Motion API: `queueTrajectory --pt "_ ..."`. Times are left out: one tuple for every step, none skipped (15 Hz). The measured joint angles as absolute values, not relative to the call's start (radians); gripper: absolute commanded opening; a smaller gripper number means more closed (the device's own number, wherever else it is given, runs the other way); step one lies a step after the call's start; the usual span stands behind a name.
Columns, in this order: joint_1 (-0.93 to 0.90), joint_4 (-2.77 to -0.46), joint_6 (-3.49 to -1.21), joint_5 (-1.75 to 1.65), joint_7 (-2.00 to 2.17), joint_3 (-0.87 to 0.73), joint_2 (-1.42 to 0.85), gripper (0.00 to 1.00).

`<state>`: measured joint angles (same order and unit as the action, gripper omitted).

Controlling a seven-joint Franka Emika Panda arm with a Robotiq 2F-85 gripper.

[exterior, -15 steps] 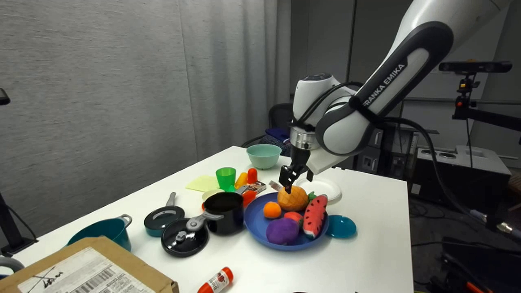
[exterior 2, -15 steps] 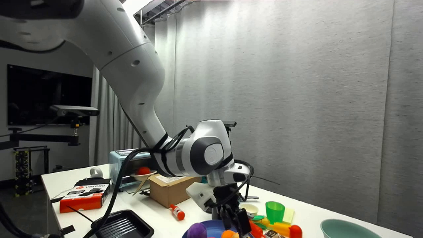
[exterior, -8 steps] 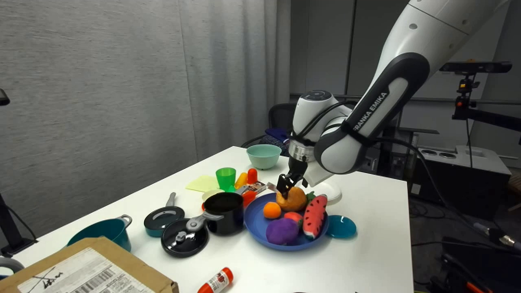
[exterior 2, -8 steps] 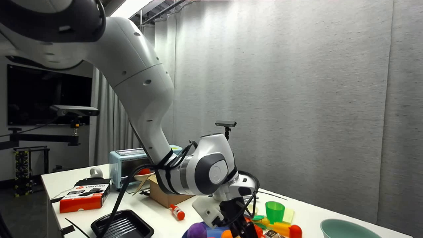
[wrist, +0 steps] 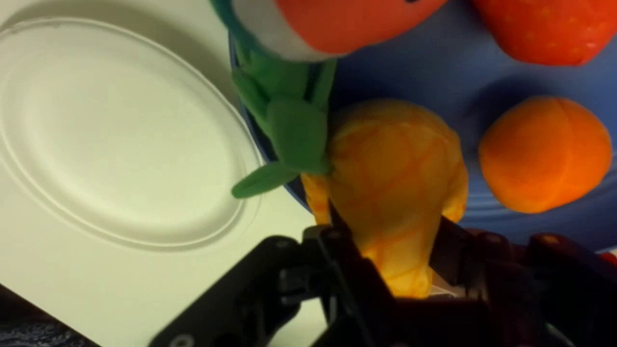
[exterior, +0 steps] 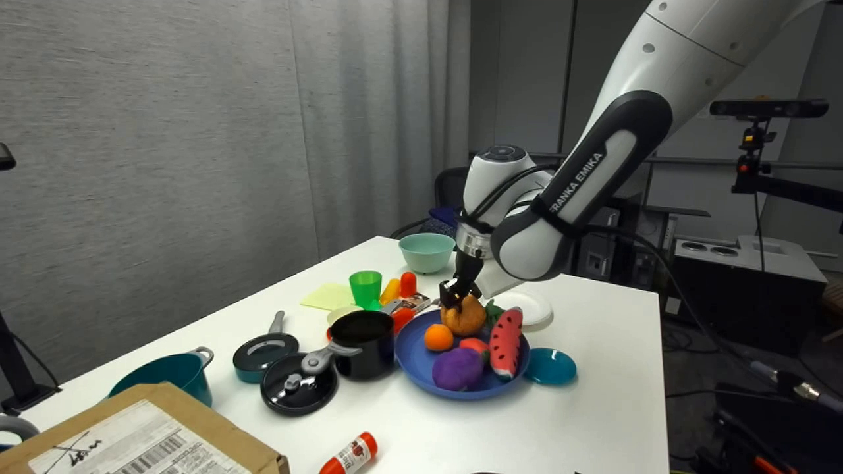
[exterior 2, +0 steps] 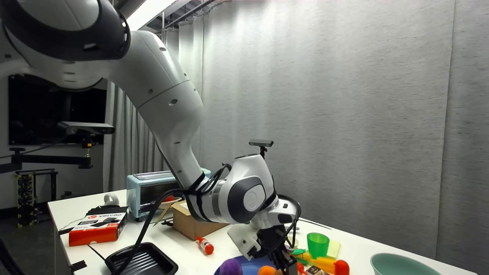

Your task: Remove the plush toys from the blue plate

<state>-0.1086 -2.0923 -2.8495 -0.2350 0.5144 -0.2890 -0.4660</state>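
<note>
Overhead, a ceiling light (exterior 2: 151, 11) burns white in an exterior view, and pale streaks run down the grey curtain (exterior 2: 244, 61), which looks duller toward its right end. The white table (exterior: 599, 415) is bright to my eye; the black cabinet (exterior: 737, 286) beyond it sits in gloom. In the wrist view everything is dimmer and yellowish: the small orange toy (wrist: 544, 154) throws a soft shadow on the blue plate (wrist: 424, 70), and the gripper (wrist: 396, 238) is dark and out of focus.

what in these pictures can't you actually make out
Watermelon plush: one end, cut off by the wrist view's top edge.
Red plush: also cut off there.
Pineapple plush: partly hidden by the gripper in the wrist view.
Blue plate, in an exterior view: cut off by the bottom edge.
Black pot, in an exterior view: inside too dark.
</note>
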Motion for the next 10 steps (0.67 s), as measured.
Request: queueTrajectory --pt "-0.104 -2.082 -2.847 -0.211 0.513 -0.293 -0.463 0.02" --pt "-0.095 -2.071 -2.837 -0.177 0.509 -0.293 -0.456 0.03" --pt "-0.081 -2.060 -2.820 -0.143 0.504 -0.292 -0.446 0.04" --pt "-0.062 -2.048 -2.796 -0.108 0.493 -0.288 -0.433 0.02" --pt "-0.040 -2.037 -2.766 -0.074 0.478 -0.281 -0.416 0.02" --pt "-0.017 -2.027 -2.733 -0.043 0.467 -0.276 -0.398 0.03" --pt "0.003 -2.017 -2.696 -0.029 0.465 -0.279 -0.381 0.04" --pt "0.018 -2.007 -2.659 -0.028 0.468 -0.289 -0.366 0.04" --pt "0.030 -1.999 -2.621 -0.033 0.475 -0.306 -0.355 0.04" --pt "0.038 -1.992 -2.585 -0.043 0.489 -0.329 -0.349 0.04"
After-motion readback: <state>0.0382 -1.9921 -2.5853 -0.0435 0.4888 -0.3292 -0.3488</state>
